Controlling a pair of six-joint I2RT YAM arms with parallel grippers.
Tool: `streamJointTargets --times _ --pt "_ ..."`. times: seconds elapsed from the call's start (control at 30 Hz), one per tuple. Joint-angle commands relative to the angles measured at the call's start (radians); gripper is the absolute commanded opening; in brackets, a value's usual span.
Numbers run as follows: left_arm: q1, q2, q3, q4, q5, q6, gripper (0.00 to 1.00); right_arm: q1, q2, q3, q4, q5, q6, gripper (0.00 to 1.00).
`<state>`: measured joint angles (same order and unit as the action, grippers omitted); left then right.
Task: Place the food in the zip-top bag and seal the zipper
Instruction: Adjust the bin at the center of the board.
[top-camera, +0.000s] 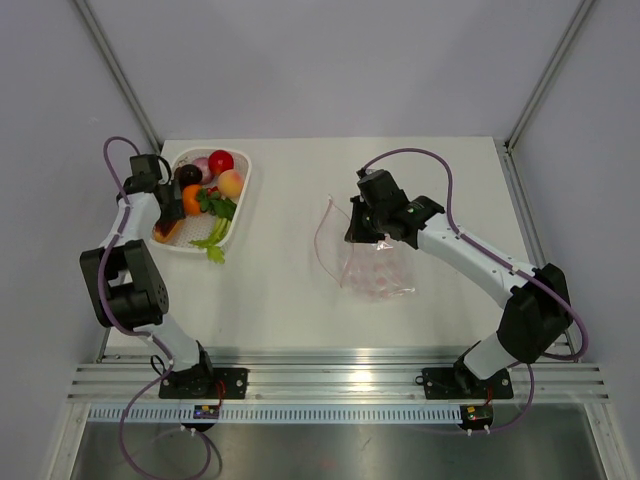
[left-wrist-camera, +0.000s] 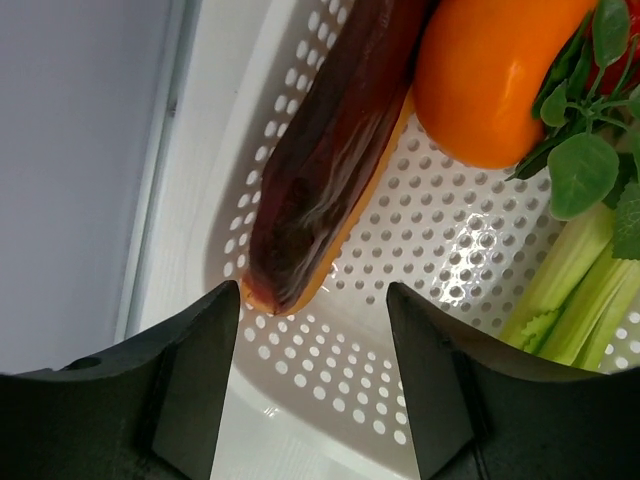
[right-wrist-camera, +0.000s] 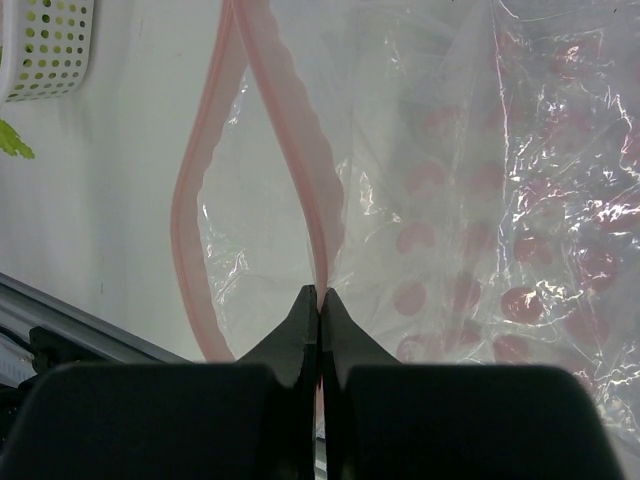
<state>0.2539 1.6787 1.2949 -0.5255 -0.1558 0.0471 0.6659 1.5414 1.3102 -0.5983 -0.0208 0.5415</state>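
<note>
Right gripper, away from the basket, clamps the zipper to hold the bag agape; left gripper, inside, flanks a dark vegetable, jaws parted, empty.

- We are hanging our left gripper, jaws apart, above the white perforated basket.
- The long dark maroon piece, orange-edged, is lying with its tip showing between our fingers, nearer the left one.
- The orange is sitting just beside it.
- The celery stalk and green leaves are lying at the right.
</note>
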Motion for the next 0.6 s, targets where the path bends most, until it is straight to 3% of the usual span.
streamJointTargets --times 0.0,0.3,0.57 --pt "0.001 0.036 0.017 0.062 -0.001 -0.022 0.63 0.004 0.006 0.024 0.019 -0.010 -0.017 0.00" --pt "0.007 0.049 0.006 0.102 -0.016 -0.027 0.57 0.006 0.011 0.020 0.006 -0.007 -0.021 0.00" --pt "0.007 0.003 -0.023 0.157 -0.028 -0.041 0.63 0.006 0.017 0.023 -0.001 -0.004 -0.035 0.00"
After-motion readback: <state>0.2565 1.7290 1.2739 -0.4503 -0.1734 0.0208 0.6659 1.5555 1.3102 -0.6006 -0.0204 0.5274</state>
